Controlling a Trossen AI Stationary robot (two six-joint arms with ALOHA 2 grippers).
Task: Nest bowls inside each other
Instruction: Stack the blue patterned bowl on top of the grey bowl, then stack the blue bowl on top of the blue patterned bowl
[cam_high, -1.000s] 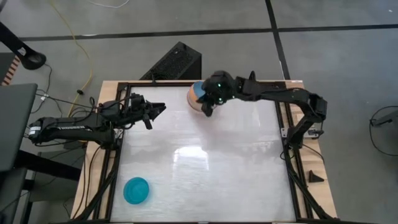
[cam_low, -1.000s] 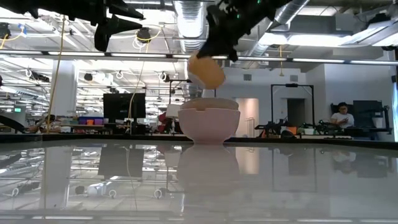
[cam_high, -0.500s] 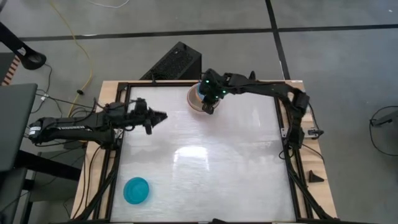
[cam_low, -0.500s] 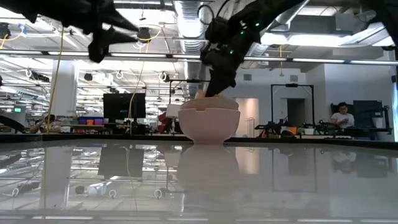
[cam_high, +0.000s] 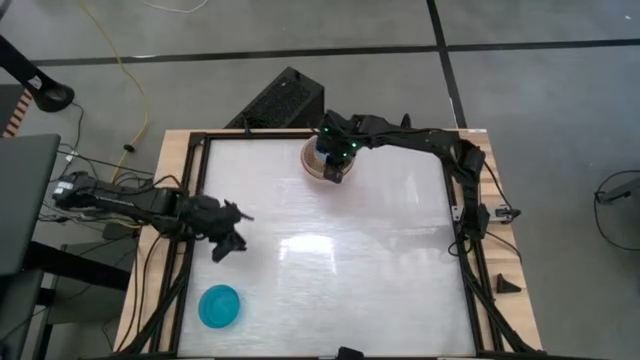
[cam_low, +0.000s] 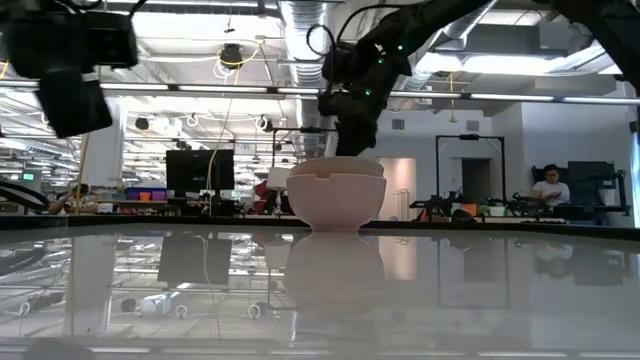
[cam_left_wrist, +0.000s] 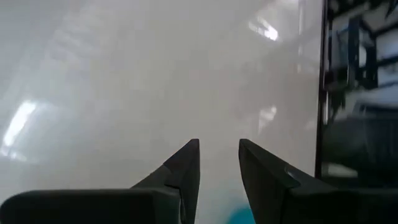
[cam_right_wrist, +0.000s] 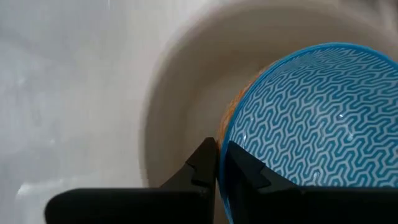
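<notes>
A large pale pinkish-white bowl (cam_high: 312, 162) (cam_low: 336, 195) stands on its base at the table's far edge. Inside it sits a salmon-orange bowl (cam_right_wrist: 229, 115), and a blue-patterned bowl (cam_right_wrist: 305, 118) is nested in that one. My right gripper (cam_high: 335, 168) (cam_right_wrist: 217, 163) reaches down into the stack and is shut on the inner bowls' rim. A turquoise-blue bowl (cam_high: 219, 306) rests on the table at the near left. My left gripper (cam_high: 228, 243) (cam_left_wrist: 219, 171) hovers open over bare table, between the stack and the turquoise bowl. My right gripper pinches the rim (cam_right_wrist: 221, 148) of the orange bowl and the blue-patterned bowl in it. One finger is inside on the blue pattern and the other outside. The fingers slant down from above. The bowls sit tilted inside the pale bowl.
A black frame (cam_high: 462, 230) borders the glossy white table. A dark box (cam_high: 283, 100) sits beyond the far edge. Open tabletop spreads across the middle and the right. People and desks show in the room far behind.
My right gripper has come down with the orange bowl, which hung tilted above the pale bowl and now sits inside it. My left gripper has swung from the far left toward the table's near edge, dropping lower and tipping downward.
</notes>
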